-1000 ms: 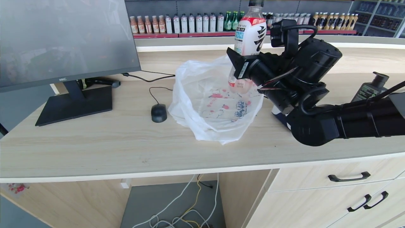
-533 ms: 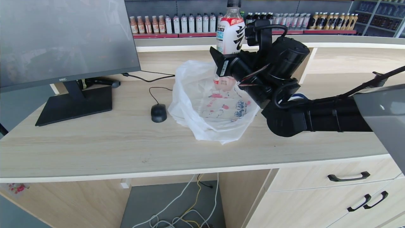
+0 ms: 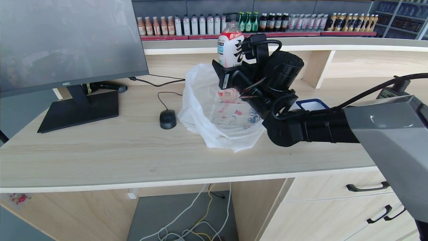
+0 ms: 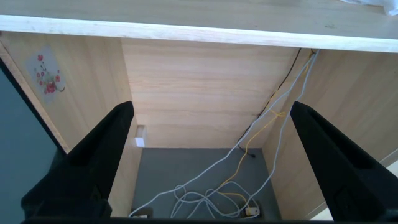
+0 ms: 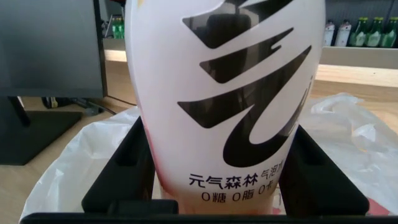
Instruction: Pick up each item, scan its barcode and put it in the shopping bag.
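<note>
Right gripper (image 3: 228, 85) clenched on the upright drink bottle (image 3: 230, 47). Over the last second the bottle has been carried leftward and lower, from the right side of the shopping bag (image 3: 200, 100) to a position over its open mouth, so by this judgement scanning is done and only lowering and release remain. The right wrist view shows the bottle's label between the jaws with the bag spread behind it. The left wrist view shows the left gripper (image 4: 211, 162), released and spread wide, above bench (image 3: 100, 150) level, facing the cables (image 4: 205, 193) underneath.
</note>
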Robot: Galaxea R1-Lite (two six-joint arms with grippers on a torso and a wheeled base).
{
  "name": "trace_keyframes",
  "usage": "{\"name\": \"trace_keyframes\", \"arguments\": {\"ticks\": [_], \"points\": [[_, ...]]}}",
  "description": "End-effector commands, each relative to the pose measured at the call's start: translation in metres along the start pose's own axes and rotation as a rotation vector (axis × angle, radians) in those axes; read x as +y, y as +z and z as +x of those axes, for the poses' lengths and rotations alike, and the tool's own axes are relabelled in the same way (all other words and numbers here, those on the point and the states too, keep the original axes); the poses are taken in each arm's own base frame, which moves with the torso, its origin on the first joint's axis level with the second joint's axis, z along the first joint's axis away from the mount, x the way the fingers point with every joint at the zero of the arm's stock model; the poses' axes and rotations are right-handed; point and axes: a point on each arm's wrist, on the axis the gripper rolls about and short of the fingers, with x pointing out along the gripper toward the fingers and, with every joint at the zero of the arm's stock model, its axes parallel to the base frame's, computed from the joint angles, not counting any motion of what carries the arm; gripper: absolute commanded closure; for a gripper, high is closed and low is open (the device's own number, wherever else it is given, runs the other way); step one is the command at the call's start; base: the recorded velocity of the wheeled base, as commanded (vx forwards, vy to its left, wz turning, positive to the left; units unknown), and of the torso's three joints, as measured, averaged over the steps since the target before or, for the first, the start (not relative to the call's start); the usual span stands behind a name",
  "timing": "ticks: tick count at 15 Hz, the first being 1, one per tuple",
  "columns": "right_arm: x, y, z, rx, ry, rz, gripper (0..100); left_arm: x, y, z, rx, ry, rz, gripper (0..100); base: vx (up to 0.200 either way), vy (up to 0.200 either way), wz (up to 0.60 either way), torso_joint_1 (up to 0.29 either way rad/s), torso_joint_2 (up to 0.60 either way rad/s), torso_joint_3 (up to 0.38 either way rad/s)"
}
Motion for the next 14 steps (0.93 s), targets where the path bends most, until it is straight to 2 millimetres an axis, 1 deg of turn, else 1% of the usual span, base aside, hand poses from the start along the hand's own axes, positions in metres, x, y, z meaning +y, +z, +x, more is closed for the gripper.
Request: {"name": "trace_keyframes", "arguments": {"ticks": [1, 5, 11, 14], "points": [[0.003, -0.010, 0.002, 0.013, 0.006, 0.000, 100, 0.000, 0.000, 0.000, 0.000, -0.001, 0.000, 0, 0.000, 0.000, 0.00, 0.000, 0.00, 0.000], [0.005, -0.026, 0.003, 0.023, 0.007, 0.004, 100, 0.000, 0.000, 0.000, 0.000, -0.001, 0.000, 0, 0.000, 0.000, 0.00, 0.000, 0.00, 0.000], [0.006, -0.043, 0.009, 0.029, 0.006, 0.030, 100, 0.000, 0.000, 0.000, 0.000, -0.001, 0.000, 0, 0.000, 0.000, 0.00, 0.000, 0.00, 0.000], [0.008, -0.047, 0.011, 0.024, 0.007, 0.031, 100, 0.000, 0.000, 0.000, 0.000, -0.001, 0.000, 0, 0.000, 0.000, 0.00, 0.000, 0.00, 0.000]]}}
